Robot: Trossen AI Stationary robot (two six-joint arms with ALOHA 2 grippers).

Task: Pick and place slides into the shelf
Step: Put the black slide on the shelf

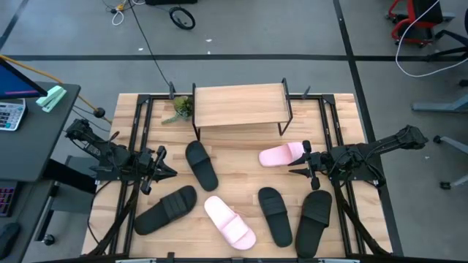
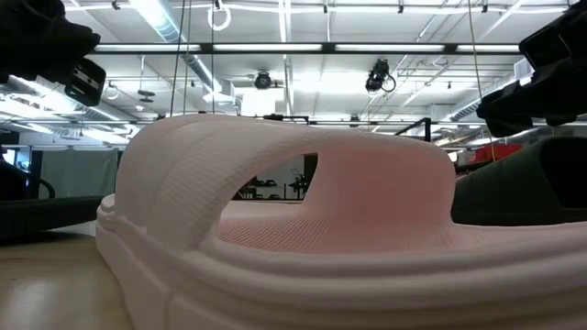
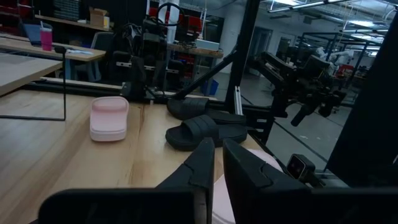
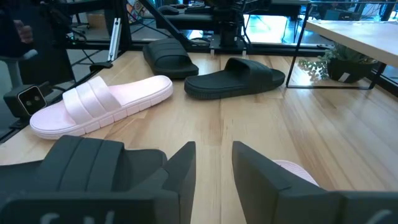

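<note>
The shelf [image 1: 238, 104], a light plank on thin black legs, stands at the table's far middle. Six slides lie soles down on the table in front of it. Two black ones [image 1: 201, 164] [image 1: 166, 210] lie toward the left and two more [image 1: 274, 214] [image 1: 314, 221] toward the near right. One pink slide [image 1: 229, 220] lies near the front edge, the other [image 1: 281, 154] by the shelf's right legs. My left gripper [image 1: 168, 168] [image 3: 217, 152] hovers shut at the left. My right gripper [image 1: 296, 164] [image 4: 214, 155] hovers open beside the far pink slide [image 4: 292, 171]. Neither has anything between its fingers.
A small potted plant [image 1: 179, 108] stands left of the shelf [image 4: 357, 34]. Black frame rails [image 1: 139, 139] run along both table sides. A desk with a calculator [image 1: 9, 113] stands off the left edge. A black slide lies between the two grippers.
</note>
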